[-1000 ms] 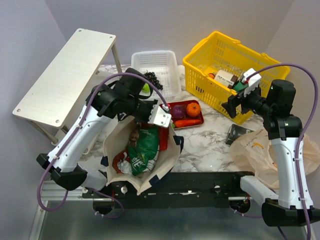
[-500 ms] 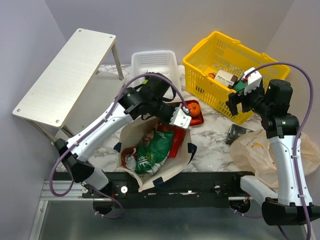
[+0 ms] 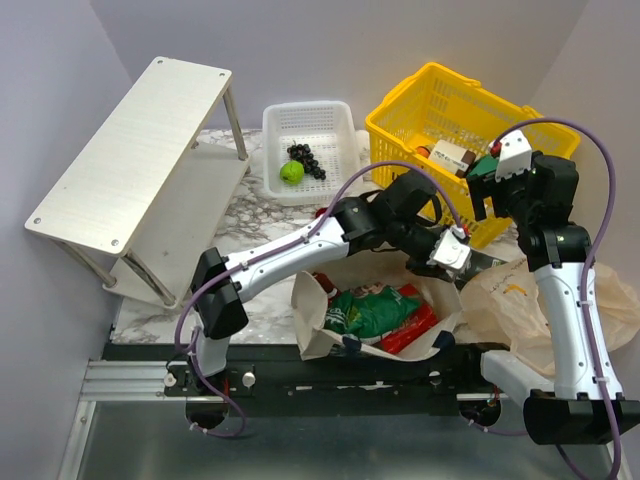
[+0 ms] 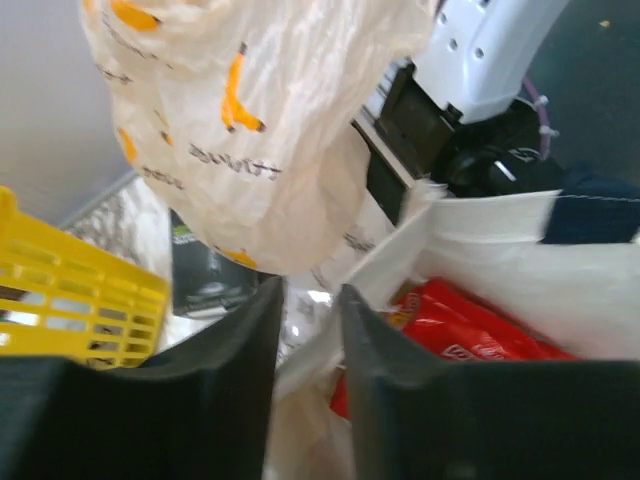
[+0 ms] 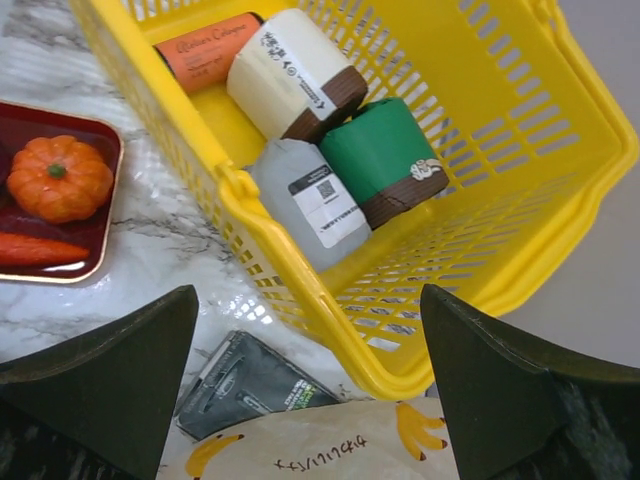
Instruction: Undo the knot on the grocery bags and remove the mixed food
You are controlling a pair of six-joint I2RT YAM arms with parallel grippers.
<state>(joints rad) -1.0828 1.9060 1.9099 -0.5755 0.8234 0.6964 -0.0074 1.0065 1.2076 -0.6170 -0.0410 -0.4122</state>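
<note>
Left wrist view, lower centre: left fingers (image 4: 420,410) narrowly parted astride the tote (image 4: 480,245) rim, right fingers (image 5: 100,380) wide; emptying seems next, grasping red packets (image 4: 455,330).

High rear overview; two close wrist views; yellow basket (image 3: 400,160) in all.

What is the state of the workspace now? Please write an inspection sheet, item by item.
Surface: marble table.
Job's things: canvas tote open, green snack bag and red packets inside; plastic bag next to it, knot not seen; apple and grapes in white basket; small pumpkin and carrot on red tray.
Clutter: yellow basket holding boxes; black box on the table.
Grippers: left gripper at the tote's rim, grip unclear; right gripper open above the yellow basket.
Cables: purple cables loop over both arms.
Surroundings: white shelf, plain walls.
</note>
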